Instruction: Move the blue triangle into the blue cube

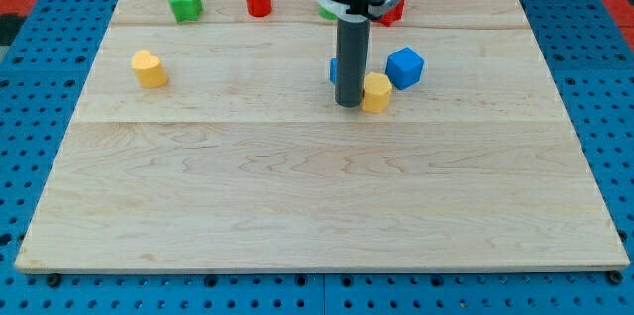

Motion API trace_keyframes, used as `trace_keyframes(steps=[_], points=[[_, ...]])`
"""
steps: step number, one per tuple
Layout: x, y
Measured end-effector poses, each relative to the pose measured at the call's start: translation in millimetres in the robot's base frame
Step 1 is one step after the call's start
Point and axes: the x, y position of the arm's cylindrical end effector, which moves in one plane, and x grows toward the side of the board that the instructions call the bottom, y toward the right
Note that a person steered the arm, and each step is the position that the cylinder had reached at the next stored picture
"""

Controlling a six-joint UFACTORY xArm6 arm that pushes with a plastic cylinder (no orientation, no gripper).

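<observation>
No gripper, just my tip (349,105) on the pale wood-grain counter (297,196), touching the yellow block (376,92) on its left. Blue triangle (334,70) mostly hidden behind the rod, shape unclear. Blue cube (404,67) just right of it, close to the yellow block. Blocks look smooth, matte.
</observation>
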Motion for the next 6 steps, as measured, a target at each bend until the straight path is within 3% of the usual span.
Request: trace_keyframes(steps=[1, 2, 3, 4, 5, 6], points=[[-10, -36], [-52, -32], [-63, 32], [-55, 25], [-71, -69], [-84, -114]])
